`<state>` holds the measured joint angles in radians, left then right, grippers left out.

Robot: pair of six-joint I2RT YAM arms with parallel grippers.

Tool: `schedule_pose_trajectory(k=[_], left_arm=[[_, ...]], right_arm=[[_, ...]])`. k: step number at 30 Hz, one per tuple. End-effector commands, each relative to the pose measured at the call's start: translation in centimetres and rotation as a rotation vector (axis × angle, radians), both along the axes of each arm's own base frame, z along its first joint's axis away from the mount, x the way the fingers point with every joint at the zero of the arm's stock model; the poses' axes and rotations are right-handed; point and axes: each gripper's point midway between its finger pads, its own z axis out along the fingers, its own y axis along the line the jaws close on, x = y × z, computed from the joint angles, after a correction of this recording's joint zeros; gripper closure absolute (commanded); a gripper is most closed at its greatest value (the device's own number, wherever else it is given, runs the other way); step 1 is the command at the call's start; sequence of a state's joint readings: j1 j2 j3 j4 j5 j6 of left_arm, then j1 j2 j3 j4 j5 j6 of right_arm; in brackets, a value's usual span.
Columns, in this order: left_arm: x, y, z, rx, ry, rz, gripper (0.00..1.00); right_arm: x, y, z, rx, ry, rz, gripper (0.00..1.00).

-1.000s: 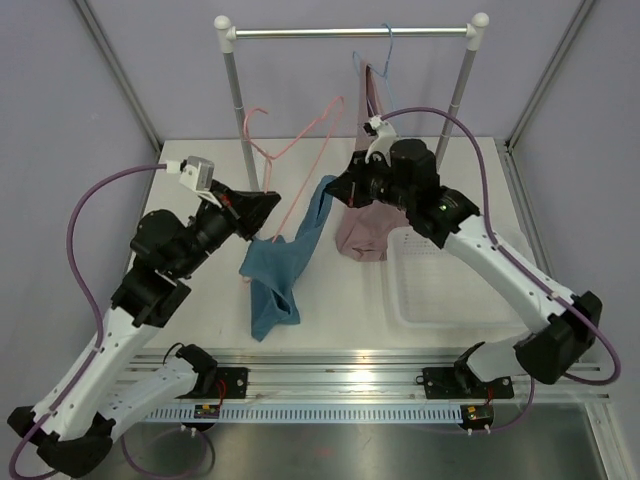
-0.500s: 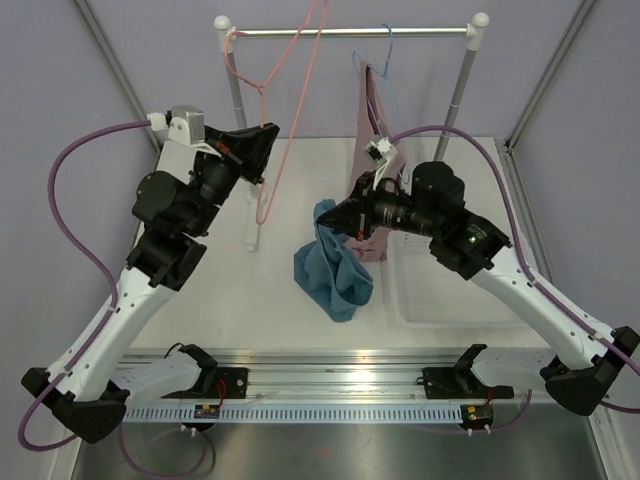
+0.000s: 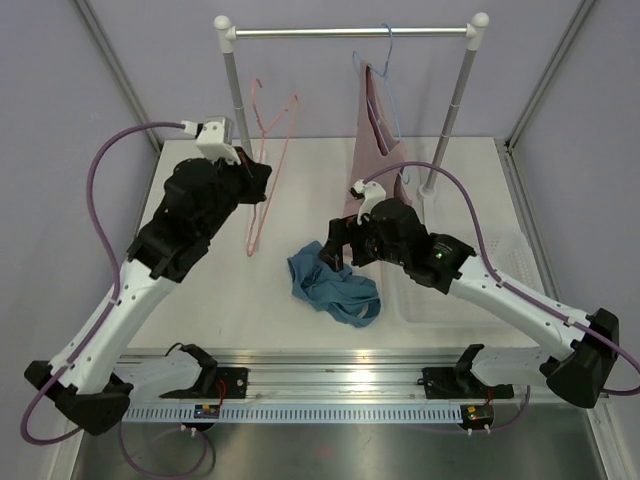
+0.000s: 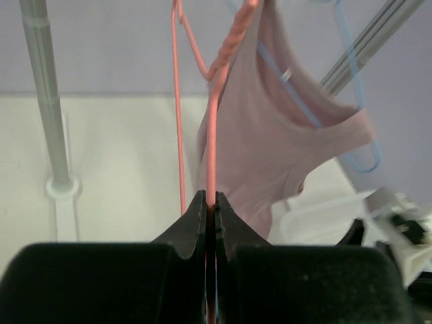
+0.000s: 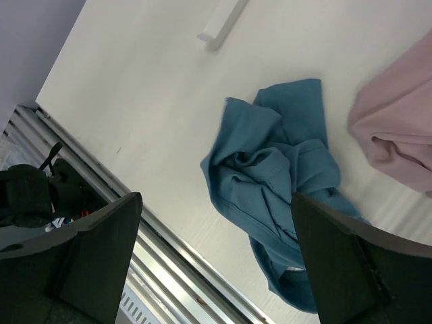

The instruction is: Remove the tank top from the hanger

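The teal tank top (image 3: 333, 285) lies crumpled on the table, free of the hanger; in the right wrist view the tank top (image 5: 277, 182) rests just below my open fingers. My right gripper (image 3: 335, 252) (image 5: 216, 196) hovers over it, open, holding nothing. The thin pink hanger (image 3: 268, 150) hangs bare in the air left of centre, gripped on its wire by my left gripper (image 3: 255, 185). In the left wrist view the hanger (image 4: 211, 135) runs up from my left gripper (image 4: 209, 199), whose jaws are shut on it.
A clothes rack (image 3: 350, 32) stands at the back, its left post (image 4: 50, 101) close to the hanger. A dusty-pink tank top (image 3: 375, 130) (image 4: 270, 155) (image 5: 398, 128) hangs there on a light-blue hanger (image 4: 354, 88). A white basket (image 3: 515, 245) sits at the right. The metal rail (image 5: 169, 256) borders the front.
The right gripper pulled the tank top off the hanger toward the front, then opened and dropped it on the table. The left arm swung the hanger up, then lowered it.
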<state>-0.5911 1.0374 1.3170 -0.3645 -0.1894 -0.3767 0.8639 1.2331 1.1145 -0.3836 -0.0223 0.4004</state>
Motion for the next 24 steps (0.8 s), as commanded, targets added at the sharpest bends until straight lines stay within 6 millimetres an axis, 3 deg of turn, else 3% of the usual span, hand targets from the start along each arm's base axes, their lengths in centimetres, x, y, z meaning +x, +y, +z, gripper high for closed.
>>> schedule_pose_trajectory(k=[1,2,3,4,5,6,8,9,15,16,17,18,20,24], left_arm=[[2.0,-0.1,0.9,0.026,0.057,0.067,1.00],[2.4,-0.4,1.2,0.041,0.063,0.063,1.00],[2.5,-0.5,3.1,0.034,0.050,0.066,1.00],[4.2,-1.4,1.9,0.065,0.088,0.072,1.00],[4.8,-1.6,2.2,0.071,0.092,0.082,1.00],[5.1,-1.7,3.8,0.055,0.071,0.092,1.00],[6.8,-2.7,3.8,0.064,0.071,0.094,1.00],[7.1,-2.8,5.4,0.049,0.043,0.094,1.00],[10.8,-4.9,6.2,0.034,0.007,0.098,1.00],[11.1,-4.9,7.6,0.019,-0.018,0.099,1.00],[11.5,-4.9,7.6,0.025,-0.010,0.104,1.00],[12.9,-5.7,6.2,0.045,0.015,0.105,1.00],[13.9,-5.8,6.6,0.037,0.010,0.114,1.00],[16.2,-6.2,4.4,0.026,0.065,0.112,1.00]], right_arm=[[0.6,-1.9,4.1,0.028,-0.096,-0.091,0.00],[0.5,-2.2,4.4,0.031,-0.099,-0.096,0.00],[0.1,-2.6,4.5,0.032,-0.098,-0.095,0.00],[-0.1,-2.8,4.6,0.035,-0.097,-0.098,0.01],[-0.3,-3.0,4.7,0.038,-0.096,-0.098,0.01],[-0.7,-3.3,5.0,0.050,-0.099,-0.092,0.00],[-1.3,-3.6,5.6,0.072,-0.108,-0.081,0.00],[-1.6,-3.5,5.7,0.082,-0.108,-0.063,0.01],[-2.3,-3.9,5.2,0.083,-0.114,-0.038,0.00],[-2.4,-3.9,5.0,0.078,-0.113,-0.034,0.01],[-2.4,-3.8,4.6,0.069,-0.107,-0.030,0.00],[-2.4,-3.9,4.4,0.062,-0.101,-0.030,0.01],[-2.6,-3.6,3.6,0.054,-0.087,-0.013,0.00],[-3.7,-1.9,1.9,0.039,-0.039,0.104,0.01]])
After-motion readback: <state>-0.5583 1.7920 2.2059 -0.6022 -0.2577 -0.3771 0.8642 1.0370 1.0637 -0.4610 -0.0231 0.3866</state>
